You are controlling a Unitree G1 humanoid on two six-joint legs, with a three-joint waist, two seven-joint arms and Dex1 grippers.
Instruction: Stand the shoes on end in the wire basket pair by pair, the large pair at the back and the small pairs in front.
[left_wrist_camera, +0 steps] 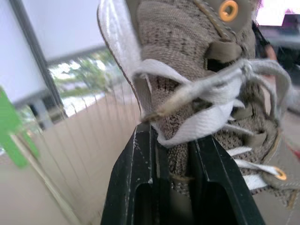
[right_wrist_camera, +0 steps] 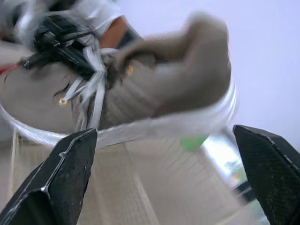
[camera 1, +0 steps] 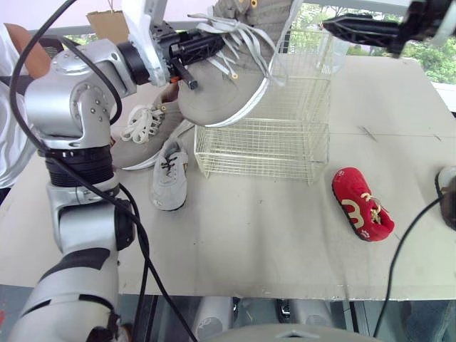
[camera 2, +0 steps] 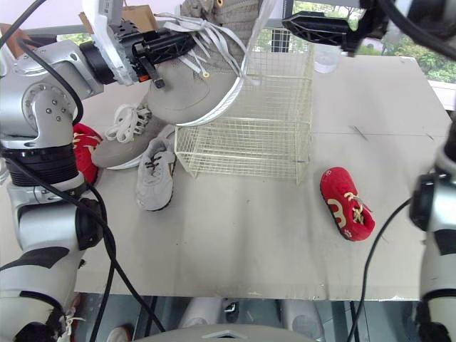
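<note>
A large grey shoe (camera 1: 235, 78) with white laces hangs tilted in the air over the left side of the wire basket (camera 1: 285, 142). My left gripper (camera 1: 206, 41) is shut on its tongue and laces; in the left wrist view the black fingers (left_wrist_camera: 136, 187) pinch the knit fabric. My right gripper (camera 1: 342, 27) stands open above the basket's back right, close to the shoe's heel end, touching nothing. The other large grey shoe (camera 1: 142, 139) lies left of the basket, with a small grey shoe (camera 1: 169, 178) in front of it. A small red shoe (camera 1: 362, 203) lies right of the basket; another red shoe (camera 2: 85, 149) is at the far left.
The basket stands upright on the beige table (camera 1: 271, 242) and holds no shoes. A person's sleeve and arm (camera 1: 14, 64) are at the far left, by a cardboard box (camera 1: 107, 25). A clear cup (camera 2: 326, 60) stands behind the basket.
</note>
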